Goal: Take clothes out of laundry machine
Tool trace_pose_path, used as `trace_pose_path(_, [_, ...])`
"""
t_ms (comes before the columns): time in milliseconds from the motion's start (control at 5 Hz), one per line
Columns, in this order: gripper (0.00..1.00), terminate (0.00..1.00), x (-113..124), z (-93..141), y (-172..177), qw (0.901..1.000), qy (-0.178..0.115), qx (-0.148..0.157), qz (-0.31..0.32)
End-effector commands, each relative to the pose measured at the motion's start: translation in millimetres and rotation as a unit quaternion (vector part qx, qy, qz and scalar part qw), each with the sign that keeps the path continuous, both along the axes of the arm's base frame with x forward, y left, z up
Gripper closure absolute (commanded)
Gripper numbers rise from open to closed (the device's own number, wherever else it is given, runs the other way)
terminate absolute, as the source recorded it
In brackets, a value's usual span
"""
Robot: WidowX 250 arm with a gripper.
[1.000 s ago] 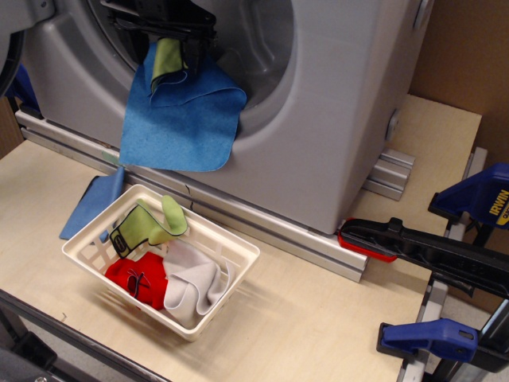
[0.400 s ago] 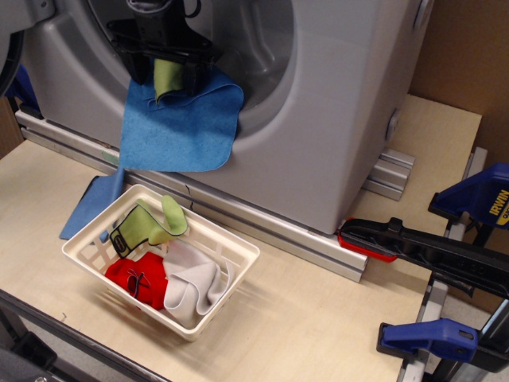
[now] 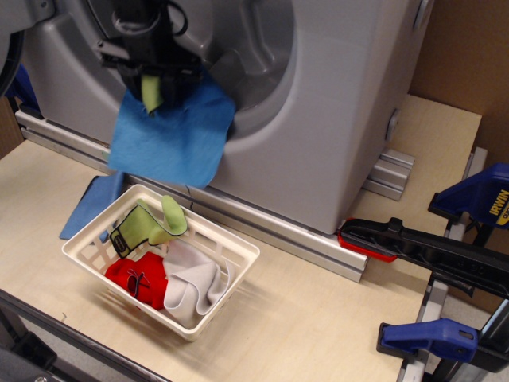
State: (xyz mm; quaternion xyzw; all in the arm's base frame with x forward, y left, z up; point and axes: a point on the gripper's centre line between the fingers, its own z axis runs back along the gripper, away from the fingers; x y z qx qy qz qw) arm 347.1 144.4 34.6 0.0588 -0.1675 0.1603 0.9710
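The silver-grey laundry machine fills the top of the view, its round drum opening at top left. My black gripper hangs in front of the opening's lower rim, shut on a small lime-green piece and the large blue cloth. The blue cloth hangs down from the jaws over the machine's front, its lower edge just above the white basket. Its upper right edge still touches the drum rim.
The white slotted basket holds a lime-green piece with a black band, a red cloth and a light-grey cloth. Another blue cloth lies left of the basket. Blue and black clamps sit at the right.
My gripper has moved left and out of the drum, pulling the blue cloth and green piece with it. The blue cloth now hangs further left and freer of the rim.
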Motion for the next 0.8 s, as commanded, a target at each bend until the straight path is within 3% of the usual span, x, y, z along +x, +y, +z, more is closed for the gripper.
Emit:
trace_pose_path(0, [1.0, 0.0, -15.9, 26.4, 24.6, 0.9966, -0.067, 0.017, 0.045])
trace_pose_path(200, [1.0, 0.0, -26.6, 49.6, 23.9, 0.9916, -0.108, 0.01, 0.07])
trace_pose_path(400, [1.0, 0.0, -5.4, 99.3, -6.8, 0.9855, -0.129, 0.017, 0.109])
trace_pose_path(600, [1.0, 0.0, -25.3, 122.8, -25.0, 0.9875, -0.086, 0.003, 0.132])
